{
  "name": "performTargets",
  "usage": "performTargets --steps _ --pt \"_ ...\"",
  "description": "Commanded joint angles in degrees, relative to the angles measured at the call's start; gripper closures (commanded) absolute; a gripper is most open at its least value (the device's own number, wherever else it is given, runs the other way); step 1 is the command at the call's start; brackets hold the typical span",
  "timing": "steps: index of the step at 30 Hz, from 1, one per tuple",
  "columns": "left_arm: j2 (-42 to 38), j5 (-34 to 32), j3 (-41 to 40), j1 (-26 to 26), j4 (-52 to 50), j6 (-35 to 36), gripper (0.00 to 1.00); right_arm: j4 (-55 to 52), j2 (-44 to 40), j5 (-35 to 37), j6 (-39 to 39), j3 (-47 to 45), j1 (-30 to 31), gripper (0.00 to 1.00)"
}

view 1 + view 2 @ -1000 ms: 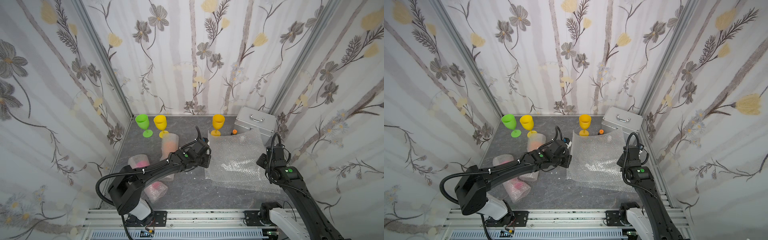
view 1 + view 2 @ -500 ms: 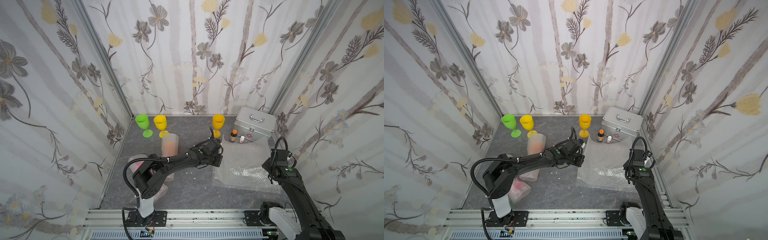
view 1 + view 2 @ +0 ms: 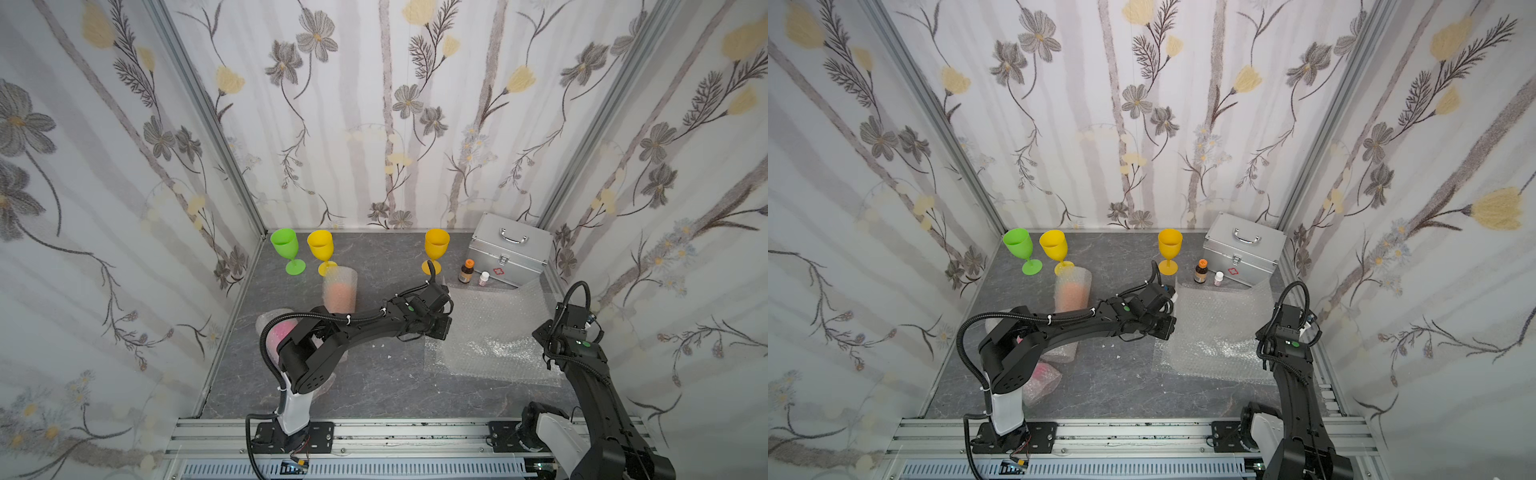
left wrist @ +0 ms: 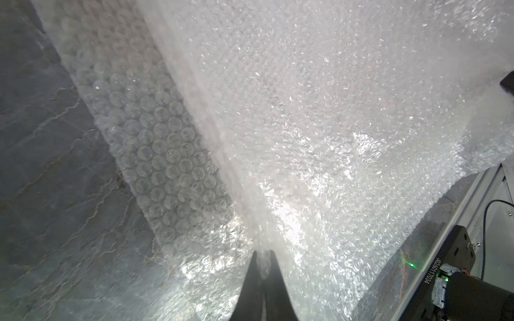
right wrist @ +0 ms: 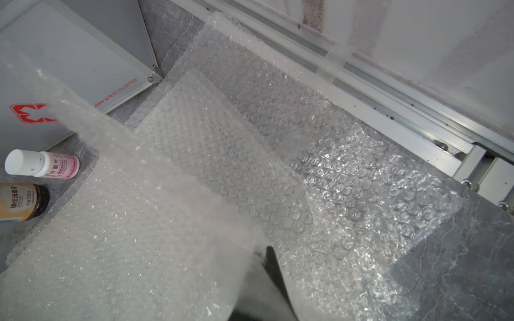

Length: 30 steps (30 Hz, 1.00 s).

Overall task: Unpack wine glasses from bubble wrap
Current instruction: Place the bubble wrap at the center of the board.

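- both tools are pressed together on one loose bubble wrap sheet (image 3: 490, 320). the left tool (image 4: 262, 257) pinches one edge and the right tool (image 5: 264, 251) pinches the opposite edge, by the side rail.
- the sheet hangs low over the flat sheets (image 5: 347, 178) lying on the right of the tabletop (image 3: 374, 386). i judge the step to be laying it on that pile.
- to do it well, i lower both ends level with the sheet lightly taut, then let go of both ends together once it rests flat, so neither end drags.
- i mind the brown bottle (image 3: 466, 271) and white bottle (image 3: 483, 277) just beside the far edge, with the silver case (image 3: 509, 253) behind them.
- the green goblet (image 3: 285, 245), yellow goblet (image 3: 320, 247) and amber goblet (image 3: 436, 243) stand bare at the back.
- the orange goblet (image 3: 340, 295) sits inside its wrap tube. the pink goblet (image 3: 279, 332) lies wrapped by the left arm's base.
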Motion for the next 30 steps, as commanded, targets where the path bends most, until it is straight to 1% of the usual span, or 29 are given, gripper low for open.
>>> performTargets --steps 1,5,12,14,15,16,18,20,22,23,24,27,30 --pt "-3.05 -2.84 -0.04 0.09 -0.7 0.41 1.0 4.11 -0.32 -4.0 -0.19 -0.97 0.05 0.95" --pt "-4.31 -4.41 -0.41 0.35 -2.09 1.39 1.0 5.72 -0.41 -6.38 0.13 -1.75 0.05 0.95" --pt "-1.07 -2.39 -0.64 0.46 -1.07 0.0 1.0 7.12 1.99 -6.68 0.05 -3.14 0.05 0.91" --pt "-0.43 -2.84 -0.41 0.47 -1.5 -0.04 1.0 7.42 1.99 -6.92 0.07 -3.21 0.01 0.87" --pt "-0.42 -3.64 -0.34 0.55 -1.98 0.06 0.99 7.41 1.99 -6.93 0.05 -3.19 -0.04 0.83" --pt "-0.38 -4.33 -0.21 0.63 -2.71 0.13 0.98 7.19 1.84 -6.75 -0.03 -3.16 -0.04 0.74" --pt "-0.44 -5.12 0.05 0.96 -3.82 0.21 0.96 6.82 1.19 -6.42 -0.12 -3.19 -0.12 0.66" --pt "-0.43 -5.53 0.23 1.5 -4.85 -0.04 0.91 6.54 0.08 -6.21 -0.15 -3.04 -0.17 0.59" --pt "-0.47 -5.28 0.35 1.87 -5.33 -0.32 0.82 5.66 -1.17 -5.86 -0.2 -2.35 -0.21 0.5" --pt "-0.43 -4.86 0.53 2.02 -5.58 -0.3 0.78 4.99 -1.72 -5.71 -0.15 -1.85 -0.3 0.48" --pt "-0.46 -4.55 0.8 1.97 -6.0 -0.32 0.72 4.2 -2.51 -5.6 -0.33 -1.08 -0.3 0.47" --pt "-0.66 -4.85 1.8 2.01 -7.81 -0.36 0.61 2.34 -5.41 -6.09 -0.52 1.51 -0.3 0.43" --pt "-1.81 -6.1 2.02 2.12 -9.54 -0.02 0.53 1.53 -8.7 -7.05 -1.15 3.93 -0.3 0.43"
